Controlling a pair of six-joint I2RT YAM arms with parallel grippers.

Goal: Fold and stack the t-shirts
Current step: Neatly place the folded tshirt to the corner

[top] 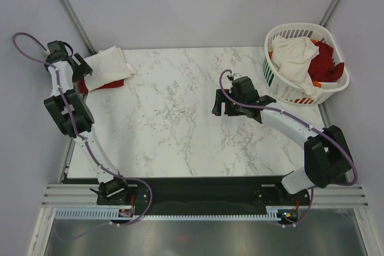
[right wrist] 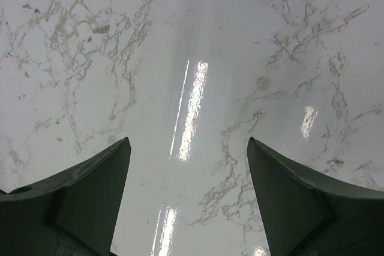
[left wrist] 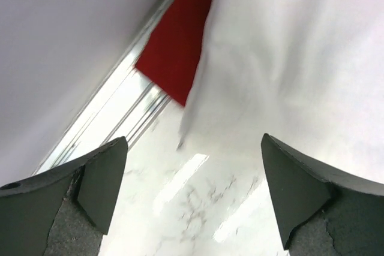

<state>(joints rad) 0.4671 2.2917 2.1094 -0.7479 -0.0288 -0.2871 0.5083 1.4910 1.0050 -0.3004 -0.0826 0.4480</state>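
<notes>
At the far-left corner of the table (top: 174, 124), cream t-shirt (left wrist: 288, 58) lies folded on red t-shirt (left wrist: 177, 46), just ahead of left gripper (left wrist: 192, 148): jaws wide, holding nothing. Likewise right gripper (right wrist: 189, 148), above the table.

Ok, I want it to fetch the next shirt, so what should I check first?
1. Left gripper open, holding nothing: ok.
2. Right gripper open and empty over bare table: ok.
3. Folded cream shirt lies on the red shirt at the far left corner: ok.
4. Basket holds loose shirts to fetch: ok.
5. Their edges lined up: no.
</notes>
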